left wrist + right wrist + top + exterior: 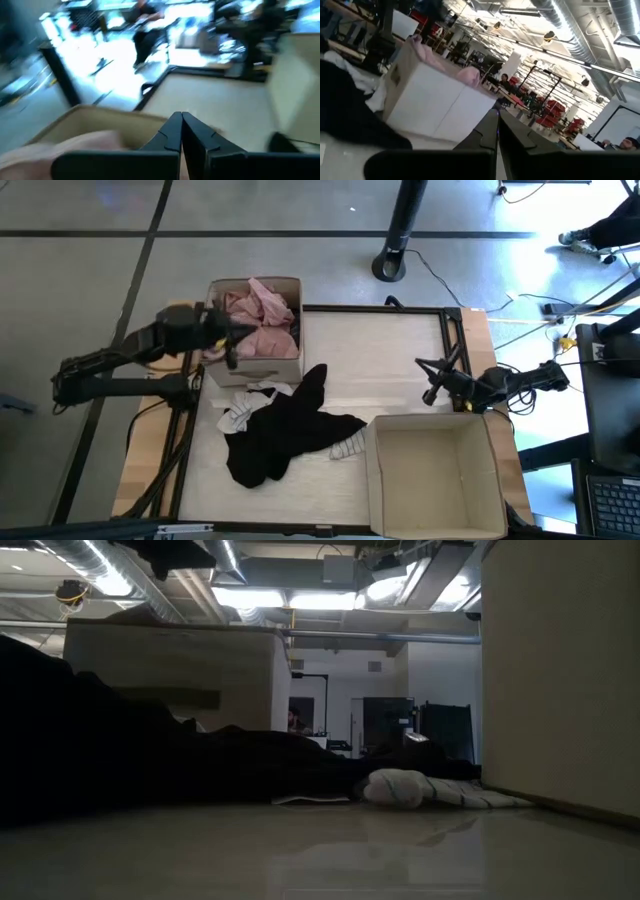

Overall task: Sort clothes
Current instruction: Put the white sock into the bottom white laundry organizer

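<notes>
Pale pink clothes [262,315] lie piled in a cardboard box [285,367] at the table's far left. A black garment [280,435] with white-striped pieces [240,416] lies spread on the table in front of that box. In the low view it is a dark heap [150,770] with a striped piece [400,788] beside it. My left gripper [234,335] is shut and empty above the box's left part; its wrist view shows the pink cloth [75,145] below the shut fingers [181,119]. My right gripper [432,376] is shut and empty over the table's right side; its wrist view [497,114] faces the pink-filled box [435,100].
An open cardboard box [372,470] stands at the near right; its wall fills the right of the low view [560,670]. The black garment and striped pieces lie between the two boxes. A black stand base [390,265] is on the floor beyond the table's far edge.
</notes>
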Controlling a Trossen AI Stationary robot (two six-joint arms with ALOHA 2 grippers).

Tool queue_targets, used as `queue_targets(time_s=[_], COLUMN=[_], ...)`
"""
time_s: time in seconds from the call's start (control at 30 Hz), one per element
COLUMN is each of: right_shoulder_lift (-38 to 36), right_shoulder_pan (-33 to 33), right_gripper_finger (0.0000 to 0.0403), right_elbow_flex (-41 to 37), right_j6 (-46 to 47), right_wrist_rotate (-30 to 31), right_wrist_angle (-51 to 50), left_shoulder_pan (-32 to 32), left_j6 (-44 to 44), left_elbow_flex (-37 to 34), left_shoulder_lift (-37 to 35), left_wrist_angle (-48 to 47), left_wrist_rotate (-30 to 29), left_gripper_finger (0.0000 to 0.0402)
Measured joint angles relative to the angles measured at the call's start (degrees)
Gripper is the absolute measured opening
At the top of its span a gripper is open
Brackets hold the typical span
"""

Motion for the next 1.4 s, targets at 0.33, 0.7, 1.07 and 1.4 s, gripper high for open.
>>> queue_targets(time_s=[0.33, 0.7, 1.07, 1.4], right_shoulder_lift=[15.3, 50.2, 78.9, 99.9], right_shoulder_pan=[0.0, -5.0, -15.3, -15.4], right_gripper_finger=[0.0017, 0.0017, 0.0017, 0.0019], right_elbow_flex=[14.3, 43.8, 67.1, 77.0], right_j6=[-2.0, -5.8, -5.5, -4.3], right_wrist_rotate=[0.0, 1.8, -18.9, -26.9], right_wrist_angle=[-0.3, -9.0, -17.2, -16.6], left_shoulder_pan=[-14.5, -18.2, -18.6, -20.9], left_j6=[-4.1, -6.0, -5.1, -5.5], left_elbow_flex=[-23.4, -31.4, -32.5, -32.5], left_shoulder_lift=[-10.8, -11.0, -11.3, -12.8], left_wrist_angle=[24.3, 29.3, 30.7, 30.2], left_wrist_rotate=[-1.8, -9.1, -10.9, -10.8], left_gripper_finger=[0.0000, 0.0000, 0.0000, 0.0000])
